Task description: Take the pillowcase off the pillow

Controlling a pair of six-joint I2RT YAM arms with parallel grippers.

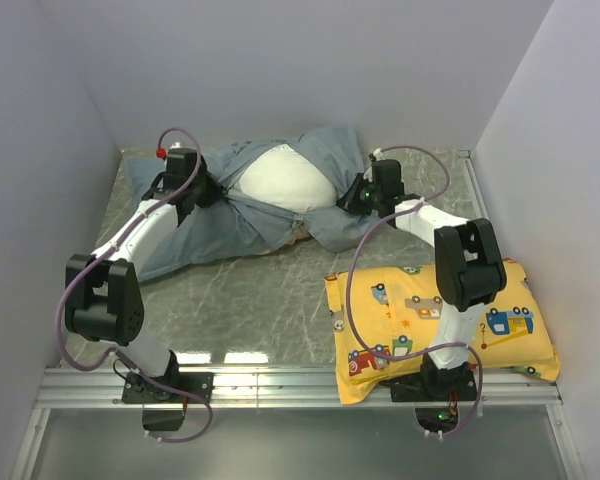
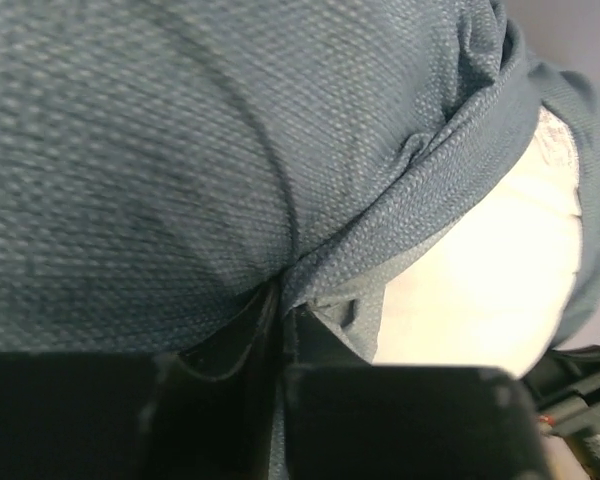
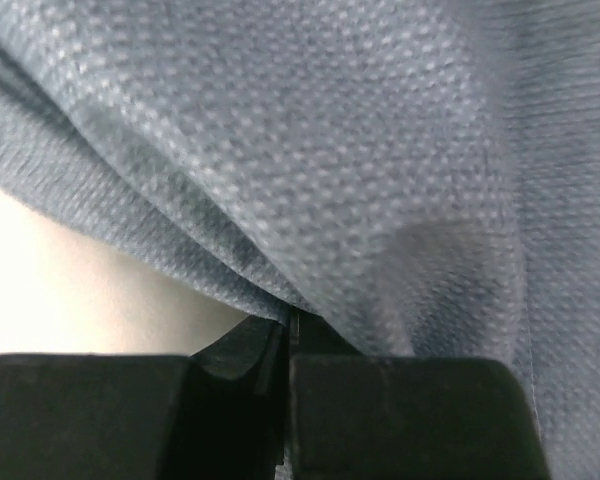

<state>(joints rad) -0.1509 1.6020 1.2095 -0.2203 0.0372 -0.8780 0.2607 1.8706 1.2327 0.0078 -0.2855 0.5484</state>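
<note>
The blue-grey pillowcase (image 1: 230, 215) lies crumpled at the back of the table, bunched around the white pillow (image 1: 280, 180), whose top bulges out bare between my two grippers. My left gripper (image 1: 208, 190) is shut on a fold of the pillowcase (image 2: 180, 150) at the pillow's left side; the pillow (image 2: 480, 290) shows at right in that wrist view. My right gripper (image 1: 352, 195) is shut on the pillowcase (image 3: 360, 150) at the pillow's right side; the pillow (image 3: 70, 290) shows at lower left there. The rest of the pillow is hidden under fabric.
A yellow cartoon-vehicle print pillow (image 1: 450, 320) lies at the front right, under my right arm. White walls close in the left, back and right. The grey marble table (image 1: 250, 300) shows in the middle front; a metal rail (image 1: 280, 385) runs along the near edge.
</note>
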